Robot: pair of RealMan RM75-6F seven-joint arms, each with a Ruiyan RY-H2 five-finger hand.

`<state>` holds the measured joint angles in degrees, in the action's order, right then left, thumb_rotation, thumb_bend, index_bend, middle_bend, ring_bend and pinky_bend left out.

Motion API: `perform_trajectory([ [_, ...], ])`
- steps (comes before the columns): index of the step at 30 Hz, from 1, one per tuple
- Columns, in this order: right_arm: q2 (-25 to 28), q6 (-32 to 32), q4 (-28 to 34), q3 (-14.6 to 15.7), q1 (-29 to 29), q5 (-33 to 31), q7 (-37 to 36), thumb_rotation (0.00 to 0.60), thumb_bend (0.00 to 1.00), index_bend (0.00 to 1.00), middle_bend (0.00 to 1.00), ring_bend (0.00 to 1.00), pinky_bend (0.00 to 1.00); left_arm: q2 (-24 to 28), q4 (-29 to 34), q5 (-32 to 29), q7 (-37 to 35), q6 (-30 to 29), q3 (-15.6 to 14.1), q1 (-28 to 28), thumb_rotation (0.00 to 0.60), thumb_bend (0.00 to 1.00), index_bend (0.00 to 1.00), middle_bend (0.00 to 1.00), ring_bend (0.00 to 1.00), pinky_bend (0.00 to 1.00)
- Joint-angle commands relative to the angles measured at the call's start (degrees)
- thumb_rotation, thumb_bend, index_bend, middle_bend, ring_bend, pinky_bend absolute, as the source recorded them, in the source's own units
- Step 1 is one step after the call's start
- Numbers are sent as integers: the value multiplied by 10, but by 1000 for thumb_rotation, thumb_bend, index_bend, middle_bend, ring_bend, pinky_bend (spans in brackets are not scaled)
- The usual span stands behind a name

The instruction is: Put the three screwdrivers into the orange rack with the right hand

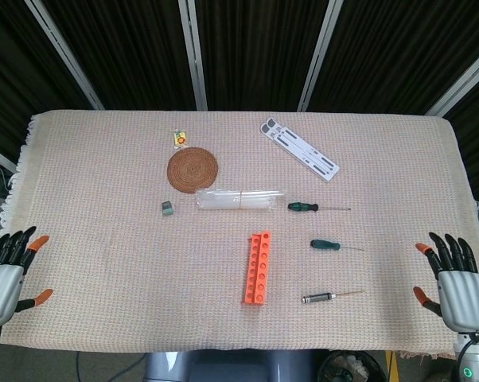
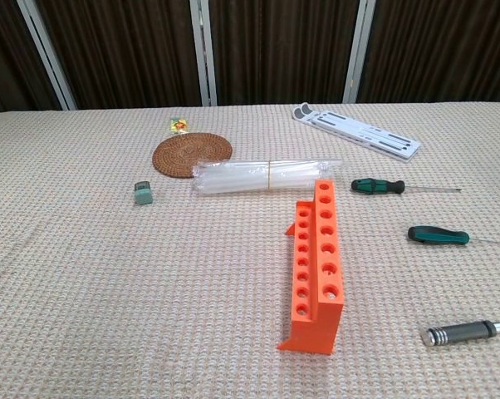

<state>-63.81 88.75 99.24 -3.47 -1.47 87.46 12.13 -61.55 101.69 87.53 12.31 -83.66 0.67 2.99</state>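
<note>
The orange rack (image 1: 257,267) (image 2: 318,264) stands mid-table, its rows of holes empty. To its right lie three screwdrivers, all flat on the cloth: a green-handled one (image 1: 303,207) (image 2: 378,186) farthest back, a second green-handled one (image 1: 325,245) (image 2: 438,236) in the middle, and a grey metal-handled one (image 1: 319,298) (image 2: 462,333) nearest the front. My right hand (image 1: 454,274) hangs at the table's right front edge, fingers spread and holding nothing, well to the right of the screwdrivers. My left hand (image 1: 9,269) is at the left front edge, also open. Neither hand shows in the chest view.
A round woven coaster (image 1: 192,170) (image 2: 192,155), a small yellow packet (image 1: 178,138), a grey-green block (image 1: 168,208) (image 2: 143,194), a clear bundle of tubes (image 1: 239,199) (image 2: 267,175) and a white slotted bracket (image 1: 299,149) (image 2: 358,130) lie behind the rack.
</note>
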Motion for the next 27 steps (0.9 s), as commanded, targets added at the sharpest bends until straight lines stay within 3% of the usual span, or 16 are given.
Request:
perform_trajectory([
  [1,-2,3,-2,-1,0,2,1,600,138,217,92,0,0,1,1,0,-2,-3,1,0,600,80,156,0,0,0],
  [15,-10,-17,4,-20,-28,5,42,600,195,266,119,0,0,8,12,2,10,-2,5,9,600,115,194,0,0,0],
  [19,-14,-59,23,-40,-70,7,106,600,198,288,128,0,0,7,17,-2,24,7,9,18,600,119,201,0,0,0],
  [27,-22,-137,77,-81,-137,-58,218,600,198,308,134,0,0,8,20,-2,39,-2,14,19,600,131,218,0,0,0],
])
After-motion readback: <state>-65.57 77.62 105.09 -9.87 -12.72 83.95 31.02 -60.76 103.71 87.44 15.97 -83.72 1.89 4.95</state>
